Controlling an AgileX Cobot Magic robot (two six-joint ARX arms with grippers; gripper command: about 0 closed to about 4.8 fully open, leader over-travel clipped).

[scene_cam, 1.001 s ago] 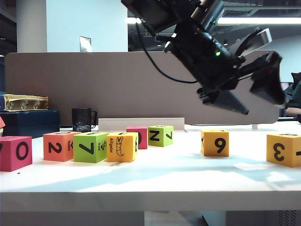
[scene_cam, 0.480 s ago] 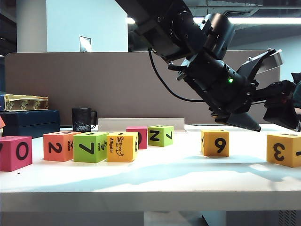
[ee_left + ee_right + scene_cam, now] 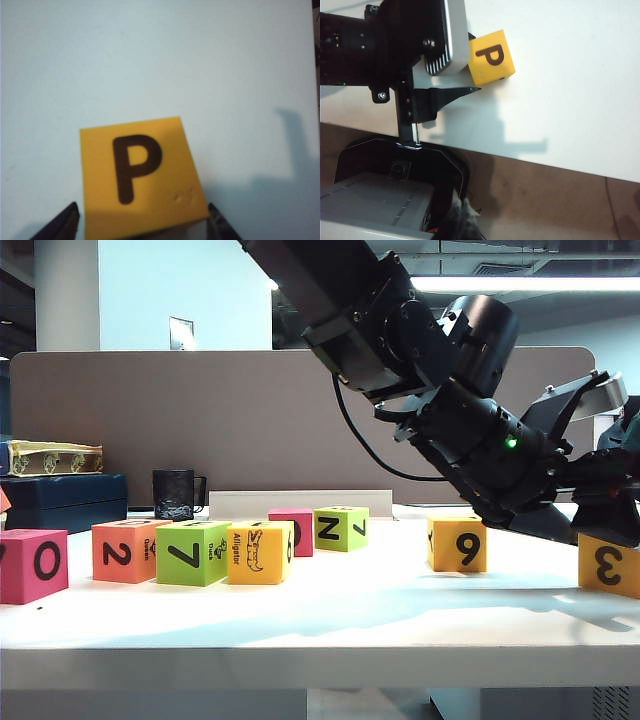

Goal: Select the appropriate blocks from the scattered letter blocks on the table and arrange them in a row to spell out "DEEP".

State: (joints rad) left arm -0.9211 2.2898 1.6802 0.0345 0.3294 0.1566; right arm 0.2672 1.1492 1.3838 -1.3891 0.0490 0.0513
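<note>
On the white table (image 3: 320,620), the orange 2 block (image 3: 125,550), lime green 7 block (image 3: 190,552) and yellow alligator block (image 3: 260,552) stand side by side at the left. The yellow-orange 3 block (image 3: 610,565) sits at the far right, its top face showing P (image 3: 135,167) (image 3: 492,56). My left gripper (image 3: 590,530) (image 3: 142,225) (image 3: 472,70) reaches across and straddles this block, open, with a finger (image 3: 65,225) a little off each side. My right gripper (image 3: 462,215) hangs blurred over the table's edge, fingertips together.
A yellow 9 block (image 3: 458,543) stands just left of the left arm. A green N block (image 3: 340,528) and a magenta block (image 3: 292,530) sit behind the row, a magenta 0 block (image 3: 30,565) at the far left. A black mug (image 3: 175,494) and blue boxes (image 3: 60,500) line the back.
The left arm has swung down and to the right, lowering its gripper from above the table onto the 3 block. The 3 block has shifted a little to the right and turned; the other blocks have not moved.
</note>
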